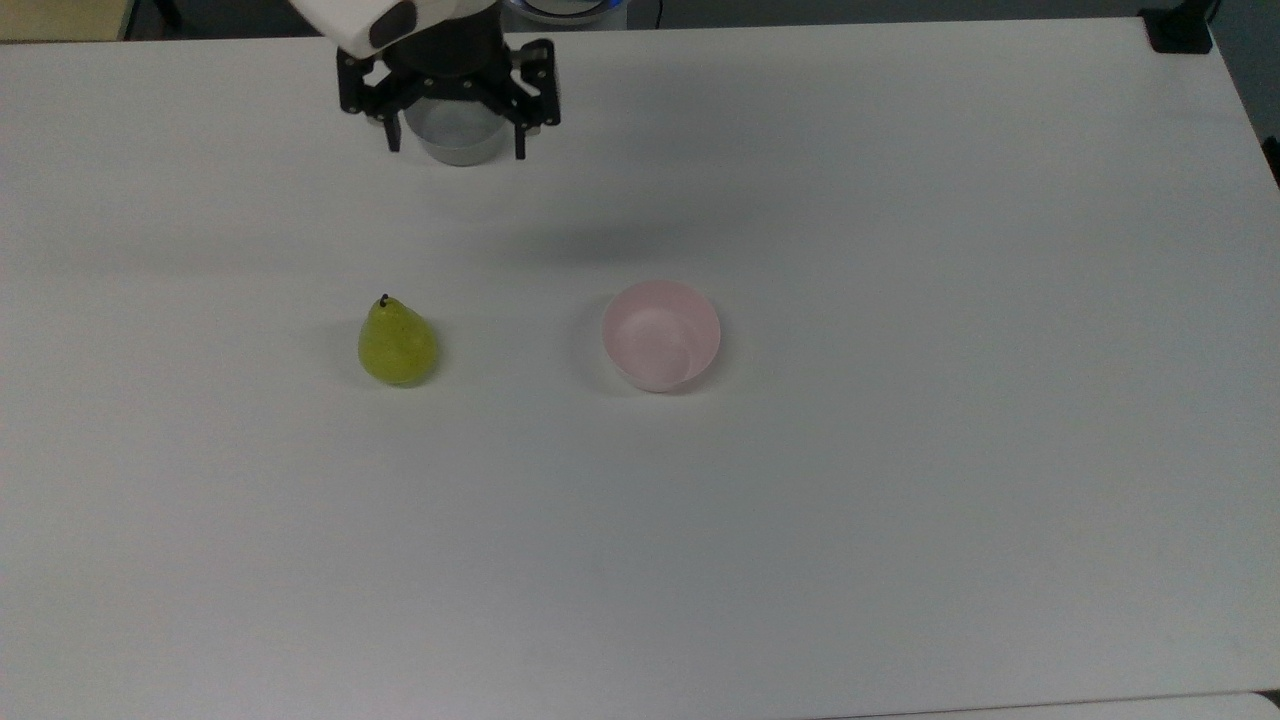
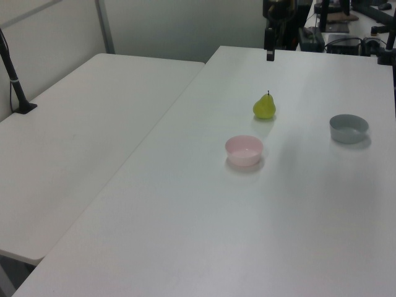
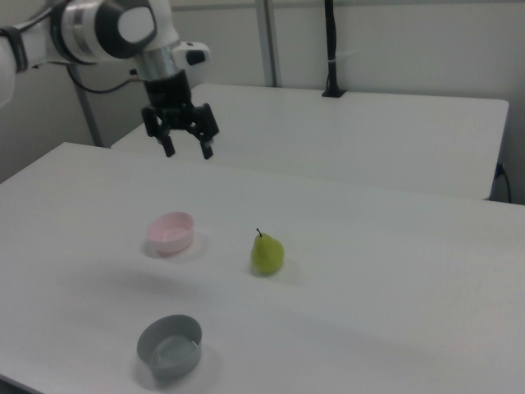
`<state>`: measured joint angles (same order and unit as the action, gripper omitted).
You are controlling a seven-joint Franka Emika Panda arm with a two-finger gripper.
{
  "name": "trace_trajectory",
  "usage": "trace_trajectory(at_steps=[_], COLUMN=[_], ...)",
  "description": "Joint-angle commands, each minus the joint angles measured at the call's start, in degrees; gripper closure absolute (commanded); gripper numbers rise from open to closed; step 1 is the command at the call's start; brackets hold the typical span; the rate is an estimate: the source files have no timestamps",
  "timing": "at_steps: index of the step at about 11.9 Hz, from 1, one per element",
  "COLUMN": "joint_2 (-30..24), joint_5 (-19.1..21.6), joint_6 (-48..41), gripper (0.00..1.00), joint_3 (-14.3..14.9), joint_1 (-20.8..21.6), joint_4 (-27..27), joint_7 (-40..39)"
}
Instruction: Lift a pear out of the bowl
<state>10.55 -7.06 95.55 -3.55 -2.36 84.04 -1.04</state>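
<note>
The yellow-green pear (image 1: 397, 342) (image 2: 264, 107) (image 3: 267, 253) stands upright on the white table, outside the bowl. The pale pink bowl (image 1: 661, 335) (image 2: 244, 150) (image 3: 171, 233) sits empty to the pear's right in the top view. My gripper (image 1: 455, 148) (image 3: 187, 149) hangs high above the table, open with nothing between its black fingers. In the top view it is at the top edge, over the grey bowl, well away from the pear. In the left view the gripper (image 2: 270, 54) shows at the top edge.
A grey bowl (image 1: 455, 138) (image 2: 348, 128) (image 3: 170, 345) stands on the same white table (image 1: 900, 500). A second white table (image 2: 74, 142) (image 3: 369, 131) adjoins it. Dark posts (image 2: 15, 80) (image 3: 330, 49) are clamped to that table.
</note>
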Motion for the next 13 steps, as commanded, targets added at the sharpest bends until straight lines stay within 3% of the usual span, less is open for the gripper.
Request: trace_trajectory(at_steps=[1,3,13], joint_2=[-5.4,-7.0,-7.1], joint_5=[2.6,4.2,4.1], joint_6=[-2.2,-2.7,-3.3], gripper=[0.0,0.0,0.0], joint_3=[0.4,0.7,1.4], joint_1=[3.1,3.2,3.9], joint_4=[3.4,4.2,4.8], joint_7=[3.8,3.3,3.1])
